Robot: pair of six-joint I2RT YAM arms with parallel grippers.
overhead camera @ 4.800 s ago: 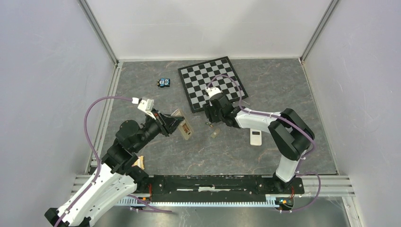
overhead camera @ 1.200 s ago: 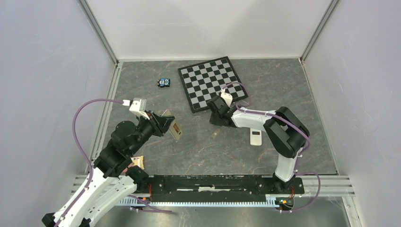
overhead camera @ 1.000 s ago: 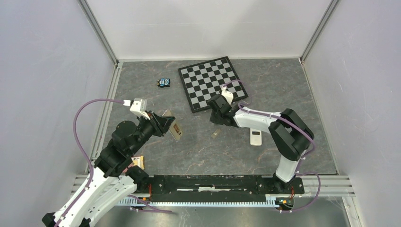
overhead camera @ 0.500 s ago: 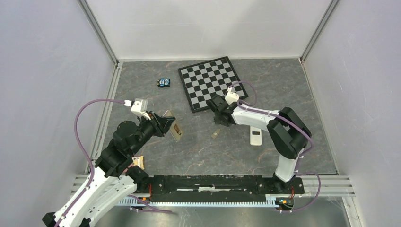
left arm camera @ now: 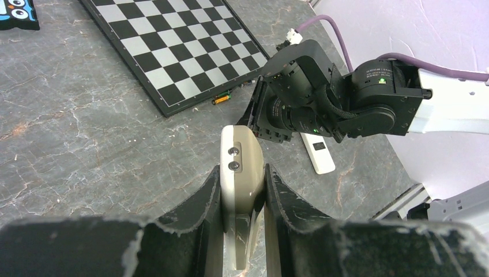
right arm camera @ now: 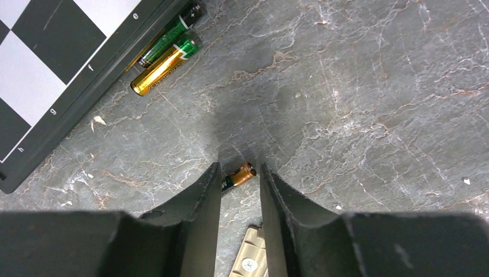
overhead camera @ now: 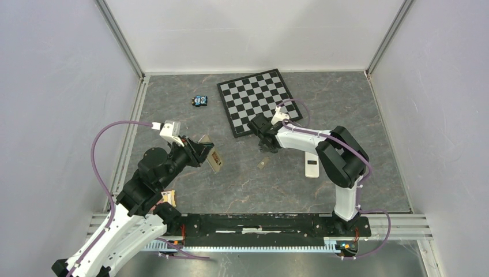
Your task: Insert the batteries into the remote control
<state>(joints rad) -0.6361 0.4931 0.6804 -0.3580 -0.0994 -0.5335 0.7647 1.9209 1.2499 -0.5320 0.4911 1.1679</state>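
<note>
Gold-tipped battery (right arm camera: 242, 173) lies between your right gripper's (right arm camera: 240, 167) parted fingers, two more batteries (right arm camera: 164, 60) at eleven o'clock. Your left gripper (left arm camera: 242, 171) clamps the remote control (left arm camera: 241, 153).

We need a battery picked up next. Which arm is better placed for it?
Right. The right gripper is open, with a battery lying on the table between its fingertips. The left gripper is clamped on the remote control, so it is not free.

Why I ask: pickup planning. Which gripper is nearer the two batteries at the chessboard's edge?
Right. The right gripper is just beside the batteries; the left gripper, holding the remote control, sits farther left.
</note>
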